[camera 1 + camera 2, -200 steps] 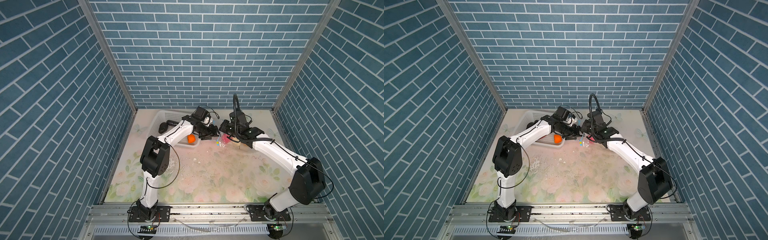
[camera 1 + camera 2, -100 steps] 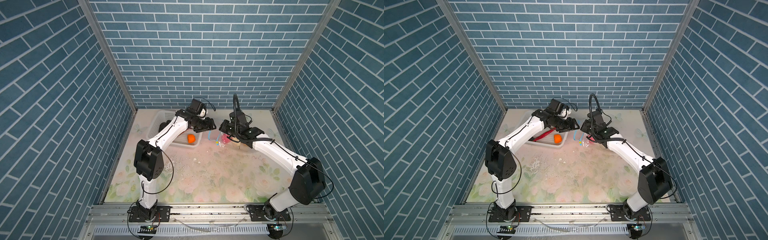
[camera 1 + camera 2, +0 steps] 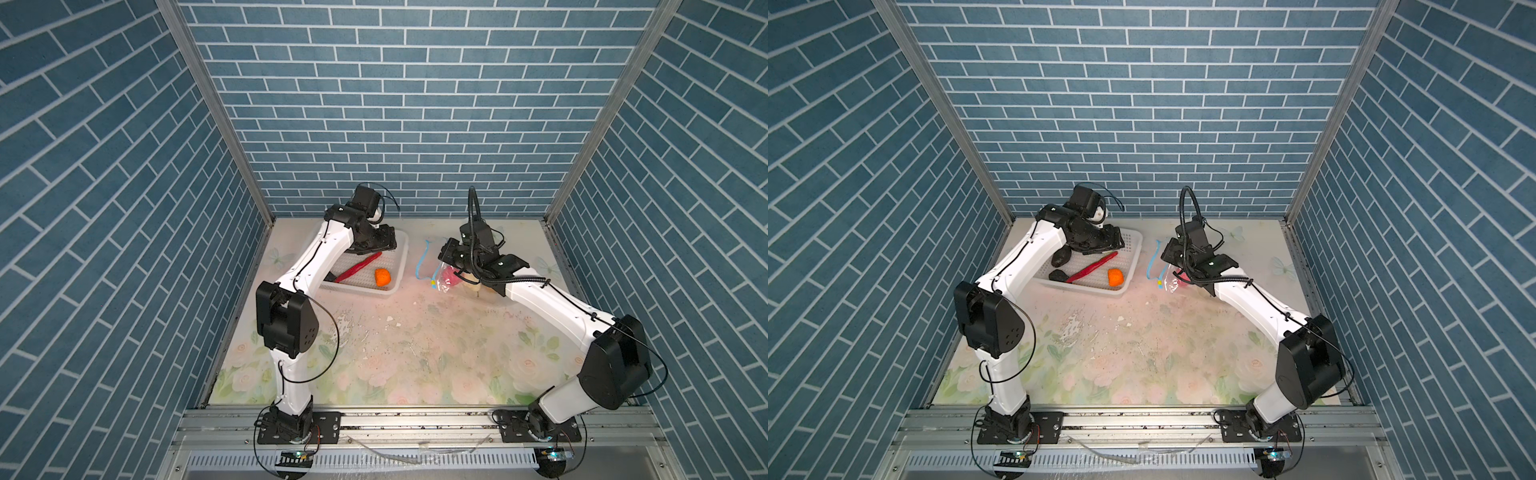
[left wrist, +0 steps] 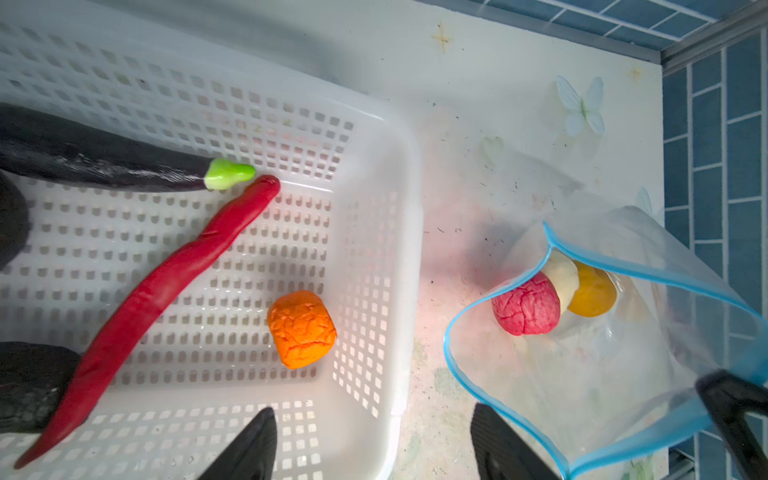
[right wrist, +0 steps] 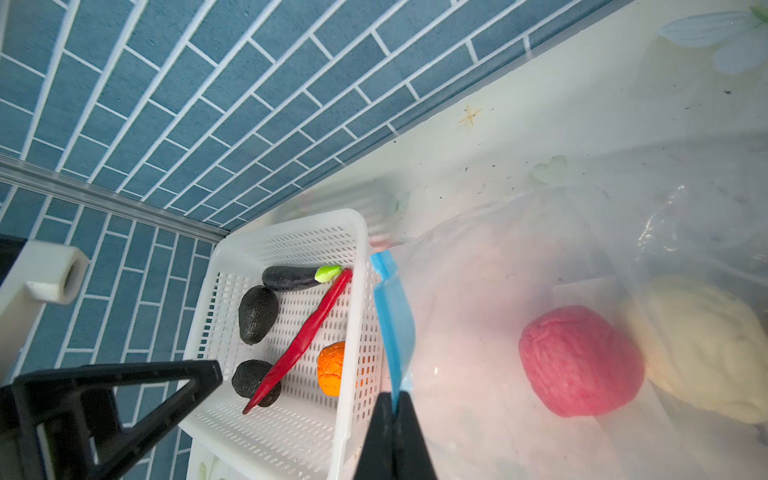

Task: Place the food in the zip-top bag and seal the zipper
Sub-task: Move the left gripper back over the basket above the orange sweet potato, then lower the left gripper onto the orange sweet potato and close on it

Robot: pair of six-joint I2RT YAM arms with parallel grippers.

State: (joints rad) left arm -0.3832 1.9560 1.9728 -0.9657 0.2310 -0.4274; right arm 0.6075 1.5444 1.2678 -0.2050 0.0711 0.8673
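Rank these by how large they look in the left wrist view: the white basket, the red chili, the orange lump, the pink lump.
1. white basket
2. red chili
3. orange lump and pink lump, the latter inside the bag: about alike, so I do not rank them.

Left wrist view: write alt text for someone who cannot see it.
A white basket holds a red chili, an orange lump and an eggplant; beside it, an open clear bag holds a pink lump, cream lump and yellow lump.
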